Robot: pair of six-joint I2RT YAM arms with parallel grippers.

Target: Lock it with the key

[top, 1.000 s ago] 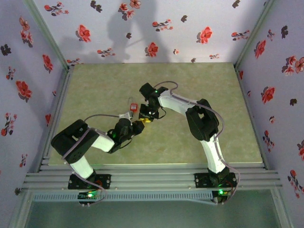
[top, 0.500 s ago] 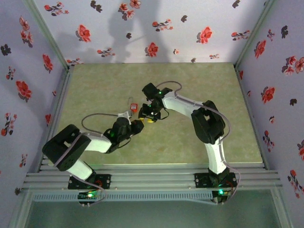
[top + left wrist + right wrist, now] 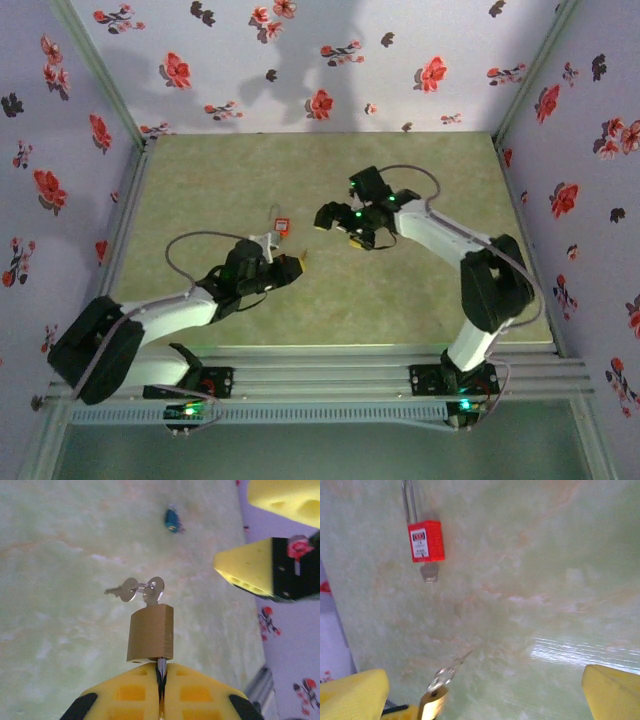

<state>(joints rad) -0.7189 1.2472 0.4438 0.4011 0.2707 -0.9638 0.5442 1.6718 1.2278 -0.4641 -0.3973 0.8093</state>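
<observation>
My left claw [image 3: 161, 674] is shut tight. Its yellow fingers [image 3: 197, 695] pinch the metal loop of the brass padlock [image 3: 151, 632], and the lock sticks out past the tips. From the top camera I see this claw [image 3: 284, 269] a little left of the middle of the tabletop [image 3: 420, 290], closer to the near edge than to the far one. The lock does not touch the tabletop.

A silver key [image 3: 154, 590] sits in the end of the brass padlock that points away from the claw. A second key [image 3: 122, 590] hangs off the same ring, to the side.

A red padlock [image 3: 282, 226] lies flat on the tabletop, just past my left claw, toward the far edge. In the right wrist camera I see the red padlock [image 3: 426, 541] with its thin metal loop pointing away. A small grey tab touches its other end.

My right claw [image 3: 345, 228] hangs over the middle of the tabletop, and it is wide open. Its two yellow fingers [image 3: 351, 692] are far apart and hold nothing. It is near the brass padlock [image 3: 433, 705] but not touching it.
</observation>
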